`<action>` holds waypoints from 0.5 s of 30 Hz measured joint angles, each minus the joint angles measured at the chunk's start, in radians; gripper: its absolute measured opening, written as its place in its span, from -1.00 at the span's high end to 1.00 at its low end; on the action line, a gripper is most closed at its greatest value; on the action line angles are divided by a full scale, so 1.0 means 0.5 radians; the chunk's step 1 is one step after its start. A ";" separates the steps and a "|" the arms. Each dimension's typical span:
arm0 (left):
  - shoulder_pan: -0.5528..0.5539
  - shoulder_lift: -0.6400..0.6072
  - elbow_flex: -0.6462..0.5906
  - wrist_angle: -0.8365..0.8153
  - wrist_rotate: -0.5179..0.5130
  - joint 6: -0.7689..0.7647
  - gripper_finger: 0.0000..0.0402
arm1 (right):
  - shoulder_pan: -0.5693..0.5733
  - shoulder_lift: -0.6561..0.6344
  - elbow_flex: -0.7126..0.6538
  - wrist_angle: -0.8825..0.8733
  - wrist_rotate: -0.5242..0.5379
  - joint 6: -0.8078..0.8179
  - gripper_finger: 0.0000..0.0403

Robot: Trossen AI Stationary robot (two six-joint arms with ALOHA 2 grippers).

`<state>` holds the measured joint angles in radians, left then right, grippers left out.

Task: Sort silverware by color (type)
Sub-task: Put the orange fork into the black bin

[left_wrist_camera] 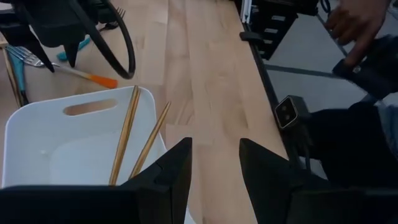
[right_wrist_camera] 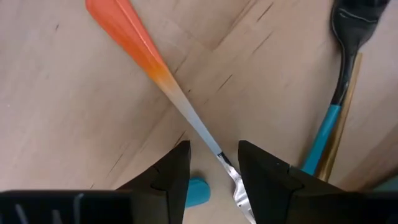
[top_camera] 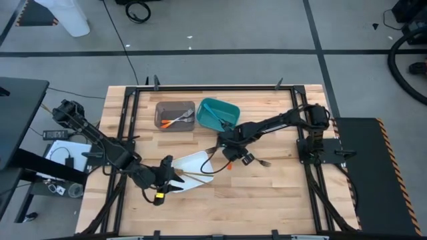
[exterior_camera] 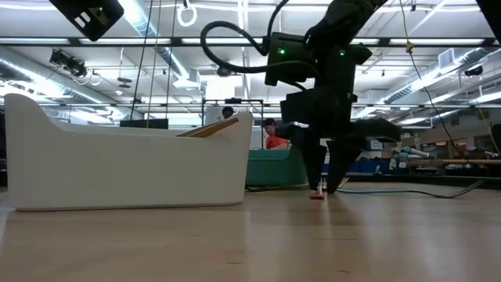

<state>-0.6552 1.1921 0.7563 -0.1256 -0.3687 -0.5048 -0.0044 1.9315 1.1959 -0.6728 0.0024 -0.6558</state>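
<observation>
Orange-handled fork (right_wrist_camera: 134,46) lies on the wooden table (top_camera: 280,193), just right of the white tray (top_camera: 193,163); the right gripper (right_wrist_camera: 214,165) straddles its neck, jaws apart, nothing gripped, evidently to pick it. The left gripper (left_wrist_camera: 214,171) hovers empty and parted near the tray's gold pieces (left_wrist_camera: 124,134).

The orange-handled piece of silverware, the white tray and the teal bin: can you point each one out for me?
Orange-handled silverware (right_wrist_camera: 134,46): right wrist view, on the orange handle.
White tray (left_wrist_camera: 43,134): left wrist view, on its bare floor beside the gold sticks.
Teal bin (top_camera: 229,109): high view, on its rim.
</observation>
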 joint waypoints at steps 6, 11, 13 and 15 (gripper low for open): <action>0.000 -0.002 0.000 -0.008 0.000 -0.018 0.29 | -0.013 0.048 0.068 -0.078 -0.029 -0.064 0.36; 0.000 -0.002 0.000 -0.012 -0.001 -0.016 0.29 | -0.013 0.053 0.073 -0.124 -0.089 -0.063 0.58; 0.000 -0.002 0.000 -0.013 0.000 -0.015 0.29 | -0.014 0.054 0.073 -0.150 -0.106 -0.042 0.66; 0.000 -0.002 0.000 -0.012 0.000 -0.015 0.29 | -0.014 0.054 0.073 -0.161 -0.112 -0.009 0.73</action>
<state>-0.6552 1.1912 0.7563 -0.1318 -0.3688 -0.5122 -0.0116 1.9587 1.2324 -0.7534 -0.0536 -0.6604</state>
